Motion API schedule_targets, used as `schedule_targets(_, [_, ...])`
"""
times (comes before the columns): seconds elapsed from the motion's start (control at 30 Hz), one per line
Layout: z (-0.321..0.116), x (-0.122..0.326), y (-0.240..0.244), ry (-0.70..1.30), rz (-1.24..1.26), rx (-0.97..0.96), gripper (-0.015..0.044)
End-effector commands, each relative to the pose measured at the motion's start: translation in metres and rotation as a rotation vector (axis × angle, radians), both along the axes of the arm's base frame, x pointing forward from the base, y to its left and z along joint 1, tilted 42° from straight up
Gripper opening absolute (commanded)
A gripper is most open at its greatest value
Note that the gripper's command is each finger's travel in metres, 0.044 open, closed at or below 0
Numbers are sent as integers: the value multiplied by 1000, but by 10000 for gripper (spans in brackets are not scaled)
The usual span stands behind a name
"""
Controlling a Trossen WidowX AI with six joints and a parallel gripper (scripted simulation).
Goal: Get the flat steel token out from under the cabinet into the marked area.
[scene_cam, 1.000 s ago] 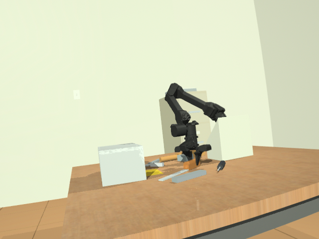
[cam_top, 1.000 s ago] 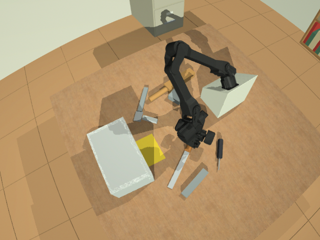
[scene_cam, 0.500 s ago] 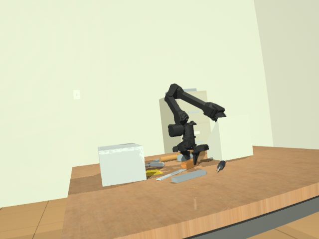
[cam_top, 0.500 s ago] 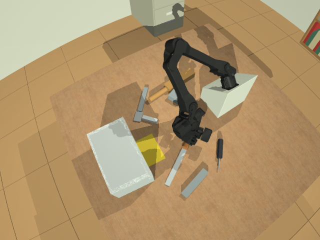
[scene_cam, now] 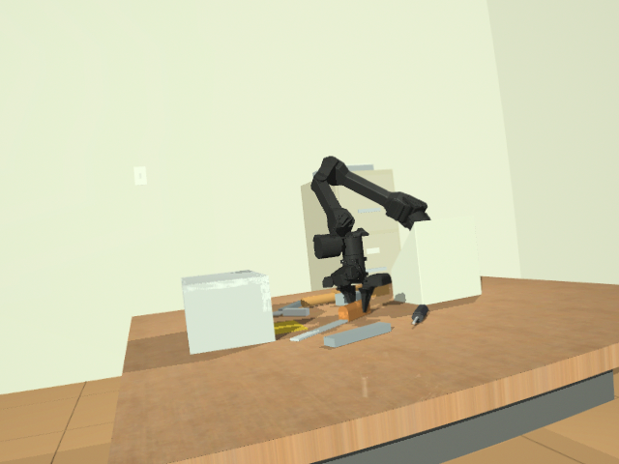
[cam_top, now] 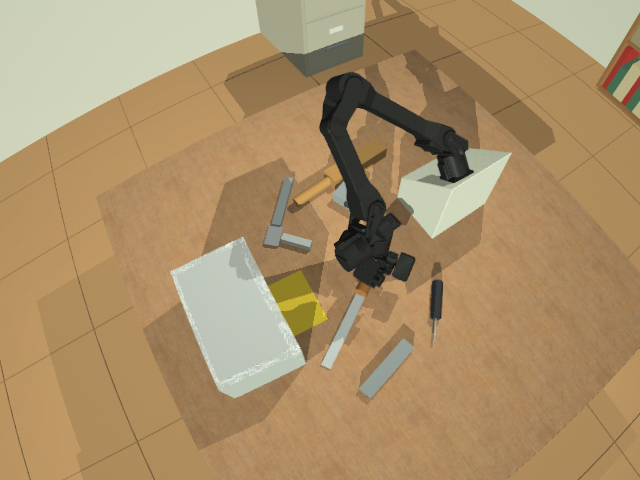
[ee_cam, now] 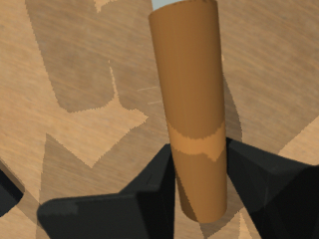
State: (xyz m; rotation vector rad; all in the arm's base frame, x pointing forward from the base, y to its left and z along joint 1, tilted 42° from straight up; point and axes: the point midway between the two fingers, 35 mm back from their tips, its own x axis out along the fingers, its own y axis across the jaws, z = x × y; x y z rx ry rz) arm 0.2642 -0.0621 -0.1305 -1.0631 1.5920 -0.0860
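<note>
The cabinet is a whitish box (cam_top: 237, 310) (scene_cam: 229, 314) at the left; its vent slots do not show. The yellow marked area (cam_top: 305, 311) (scene_cam: 285, 328) lies along its side facing the arm, partly in shadow. The steel token is not visible in any view. My gripper (cam_top: 364, 287) (scene_cam: 357, 305) (ee_cam: 194, 145) is shut on the orange-brown handle (ee_cam: 191, 75) of a long flat steel blade (cam_top: 342, 333) (scene_cam: 319, 331). The blade points away from the hand, low over the table, its tip near the cabinet's front corner and outside the yellow area. Whether it touches the table cannot be told.
A grey bar (cam_top: 386, 368) (scene_cam: 357, 335) and a screwdriver (cam_top: 436, 299) (scene_cam: 420, 313) lie beside the blade. A grey angled tool (cam_top: 282, 204), a wooden-handled tool (cam_top: 313, 191) and a grey block (cam_top: 340, 195) lie behind. A pale pedestal (cam_top: 465, 196) (scene_cam: 450, 262) carries the arm.
</note>
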Motion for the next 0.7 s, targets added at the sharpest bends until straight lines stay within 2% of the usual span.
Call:
schedule_targets(0.0, [5, 2, -4, -3, 2, -1, 0])
schedule_targets(0.67, [22, 6, -23, -3, 2, -2, 0])
